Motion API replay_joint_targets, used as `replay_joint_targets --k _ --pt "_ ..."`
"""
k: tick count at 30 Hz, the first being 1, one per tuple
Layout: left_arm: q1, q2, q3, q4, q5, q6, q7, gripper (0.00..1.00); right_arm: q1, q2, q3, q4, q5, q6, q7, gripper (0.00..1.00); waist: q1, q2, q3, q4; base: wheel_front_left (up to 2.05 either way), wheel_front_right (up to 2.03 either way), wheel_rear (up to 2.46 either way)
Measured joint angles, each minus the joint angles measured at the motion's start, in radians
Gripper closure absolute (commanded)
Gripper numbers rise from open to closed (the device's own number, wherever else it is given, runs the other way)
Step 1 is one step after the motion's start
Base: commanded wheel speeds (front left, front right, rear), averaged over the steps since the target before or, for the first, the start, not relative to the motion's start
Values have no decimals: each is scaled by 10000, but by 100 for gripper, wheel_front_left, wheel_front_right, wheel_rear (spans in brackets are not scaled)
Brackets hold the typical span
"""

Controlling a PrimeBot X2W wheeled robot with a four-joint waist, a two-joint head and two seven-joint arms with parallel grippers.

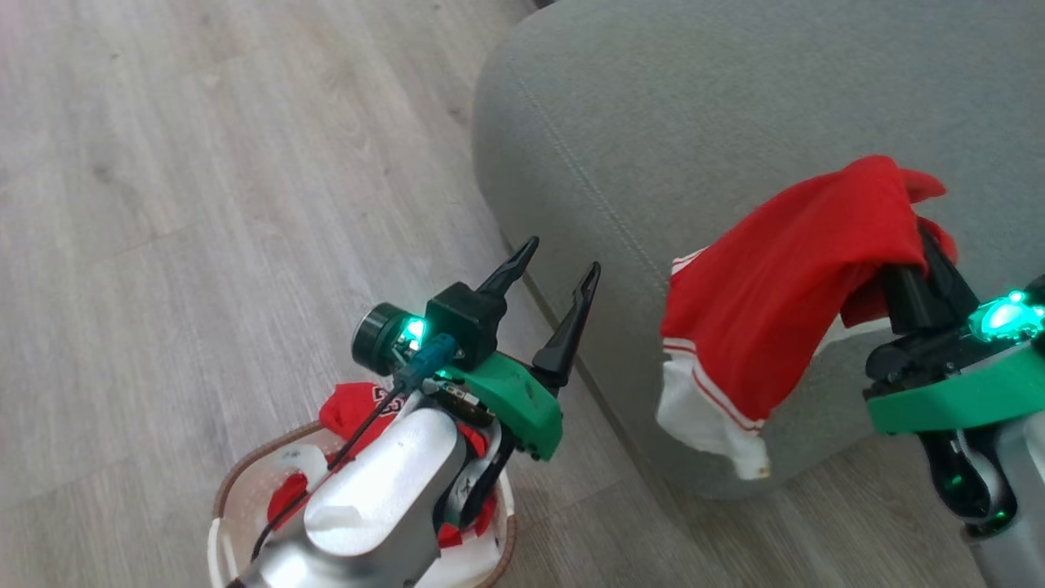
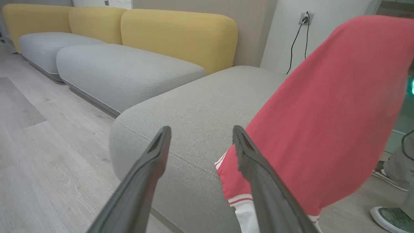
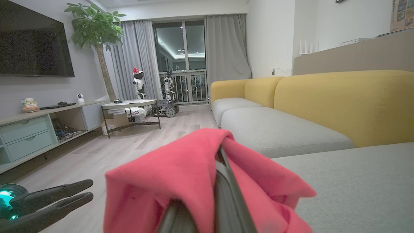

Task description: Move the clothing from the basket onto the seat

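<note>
A red garment with white trim (image 1: 784, 302) hangs from my right gripper (image 3: 222, 161), which is shut on it above the front edge of the grey seat (image 1: 694, 106). The cloth drapes over the fingers and its white hem dangles past the seat's side. In the left wrist view the same garment (image 2: 323, 113) hangs just right of my left gripper (image 2: 201, 132). My left gripper (image 1: 563, 255) is open and holds nothing, raised above the basket (image 1: 245, 469) by the seat's corner. More red clothing (image 1: 351, 408) lies in the basket, partly hidden by my left forearm.
Wood floor (image 1: 204, 204) stretches to the left of the seat. Further grey cushions (image 2: 123, 71) with yellow backs (image 2: 178, 35) run along the wall. A person's shoes (image 2: 391, 220) stand at the seat's right. A round table (image 3: 129, 105) and a TV cabinet (image 3: 29, 132) stand across the room.
</note>
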Motion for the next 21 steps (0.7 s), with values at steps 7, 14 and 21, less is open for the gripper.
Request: replay_joint_targets --k 7,14,21 --pt "-122 -35 -12 86 0 -2 -88 0 -8 -4 -17 -178 13 0 0 100 0 0 88 -376 0 0 0" --pt "-356 -54 -67 215 8 -2 -90 0 -478 -119 -10 -245 86 0 0 100 0 0 327 -472 0 0 0" --pt "-891 -111 -288 257 219 6 -61 0 -2275 -1103 -19 209 242 0 0 100 0 0 808 -335 0 0 0"
